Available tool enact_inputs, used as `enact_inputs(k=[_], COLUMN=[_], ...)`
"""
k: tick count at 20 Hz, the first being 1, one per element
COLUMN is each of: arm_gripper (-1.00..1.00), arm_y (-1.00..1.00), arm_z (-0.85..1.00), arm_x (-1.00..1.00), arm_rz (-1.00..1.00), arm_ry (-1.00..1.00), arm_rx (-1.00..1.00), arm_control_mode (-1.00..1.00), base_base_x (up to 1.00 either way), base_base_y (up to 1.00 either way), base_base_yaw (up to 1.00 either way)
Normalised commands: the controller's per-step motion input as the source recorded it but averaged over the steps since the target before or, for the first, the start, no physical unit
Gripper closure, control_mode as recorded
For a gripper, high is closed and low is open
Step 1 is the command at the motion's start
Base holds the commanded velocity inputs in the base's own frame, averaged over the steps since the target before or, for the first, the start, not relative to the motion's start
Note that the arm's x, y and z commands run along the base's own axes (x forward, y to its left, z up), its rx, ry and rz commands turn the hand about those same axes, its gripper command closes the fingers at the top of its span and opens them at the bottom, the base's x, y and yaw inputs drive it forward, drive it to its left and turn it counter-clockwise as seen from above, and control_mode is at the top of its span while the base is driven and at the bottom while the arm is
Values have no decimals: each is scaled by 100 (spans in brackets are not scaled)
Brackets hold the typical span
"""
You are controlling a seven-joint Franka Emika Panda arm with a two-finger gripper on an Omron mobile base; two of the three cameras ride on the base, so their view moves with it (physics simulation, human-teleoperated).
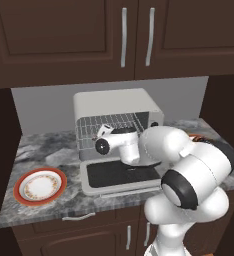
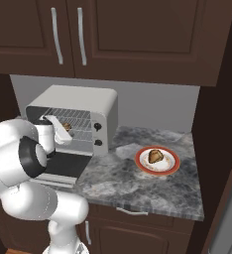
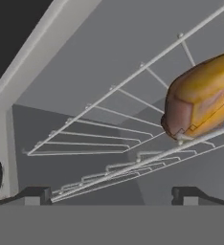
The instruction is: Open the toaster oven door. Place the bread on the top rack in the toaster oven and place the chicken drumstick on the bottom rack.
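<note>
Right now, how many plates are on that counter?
2. One red-rimmed plate sits empty on the counter left of the toaster oven. The other plate, right of the oven, holds a brown piece of food. The arm could hide more.

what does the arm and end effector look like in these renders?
Glossy white rounded arm links with black bands at the joints and a black disc cap on the wrist. The end effector has two small dark, blocky fingertips. No cables or markings visible.
</note>
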Motion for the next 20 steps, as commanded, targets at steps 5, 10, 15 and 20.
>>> enact_inputs(k=[5,10,15,20], arm_gripper=[-100,-100,-100,-100], arm_y=[0,0,0,0], arm_z=[-21,-9,-11,-8], arm_x=[5,13,15,13], arm_rz=[0,0,0,0], arm_ry=[-1,-3,-4,-4], arm_rx=[0,0,0,0], arm_control_mode=[-100,-100,-100,-100], base_base_x=[0,0,0,0], base_base_y=[0,0,0,0], base_base_yaw=[0,0,0,0])
